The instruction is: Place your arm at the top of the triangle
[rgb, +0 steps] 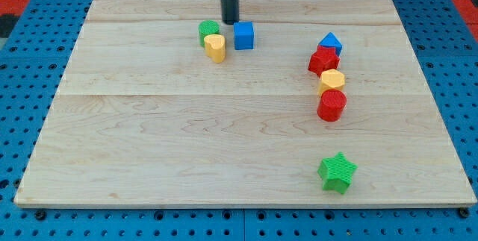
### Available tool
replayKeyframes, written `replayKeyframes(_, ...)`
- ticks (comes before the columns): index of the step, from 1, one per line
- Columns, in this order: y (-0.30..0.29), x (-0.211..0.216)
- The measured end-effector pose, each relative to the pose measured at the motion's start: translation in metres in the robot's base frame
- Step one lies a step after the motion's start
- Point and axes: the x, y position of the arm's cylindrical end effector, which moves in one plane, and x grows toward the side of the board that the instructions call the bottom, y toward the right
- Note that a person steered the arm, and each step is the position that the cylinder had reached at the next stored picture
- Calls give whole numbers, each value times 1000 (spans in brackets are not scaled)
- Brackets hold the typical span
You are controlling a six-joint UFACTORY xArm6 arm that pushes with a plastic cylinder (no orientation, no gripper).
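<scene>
my tip (230, 22) btwn green block (208, 29) & blue cube (243, 36) | blue triangle (329, 44) well apart, view's right | no jaws fitted

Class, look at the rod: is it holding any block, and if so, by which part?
Nothing is held. My tip has no grasp; it stands between the green block and the blue cube.

You've got a wooden board (187, 144) carrying three blocks top-left (215, 47), a column of four at the right (328, 77), and a green star (337, 172) low down.
</scene>
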Motion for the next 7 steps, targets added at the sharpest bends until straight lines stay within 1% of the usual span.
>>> replayKeyframes(1, 70, -11)
replayKeyframes(2, 125, -2)
replayKeyframes(3, 144, -2)
replayKeyframes(6, 163, -2)
replayKeyframes(7, 177, 12)
